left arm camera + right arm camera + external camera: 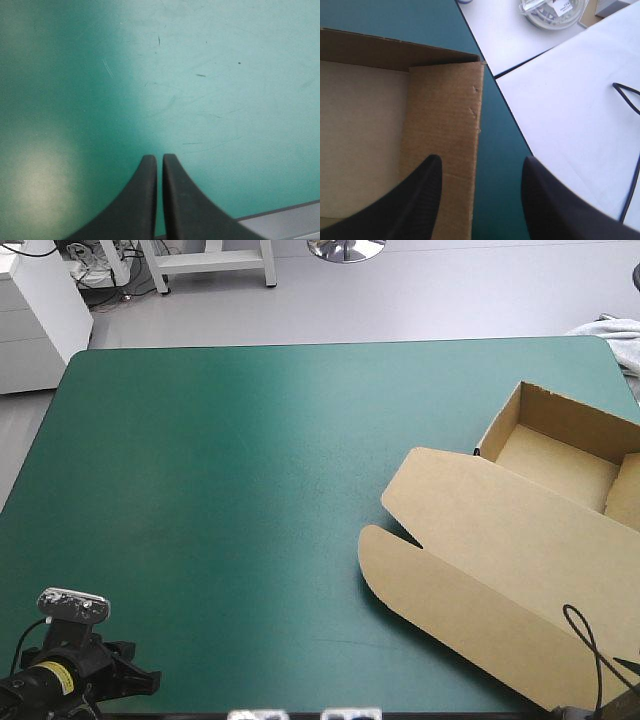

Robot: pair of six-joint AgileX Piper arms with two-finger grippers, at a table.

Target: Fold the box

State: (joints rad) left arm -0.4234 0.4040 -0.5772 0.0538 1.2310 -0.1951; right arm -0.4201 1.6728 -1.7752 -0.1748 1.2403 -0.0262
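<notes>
High view: brown box (520,540), an open tray with lid flat, at the right edge of the teal-green cover (230,490); grey floor (450,290) beyond. Left wrist view: left gripper (159,162) closed over bare, scratched cover. Right wrist view: right gripper (482,162) part open astride the tray's side wall.

Teal-green table cover (220,490), pale cloth (615,338) at its far right corner

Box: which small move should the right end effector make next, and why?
Probably lower the right end effector and shut it on the side wall of the box. Its fingers stand open with that wall between them, one over the box's inside, the other over the teal-green cover.
</notes>
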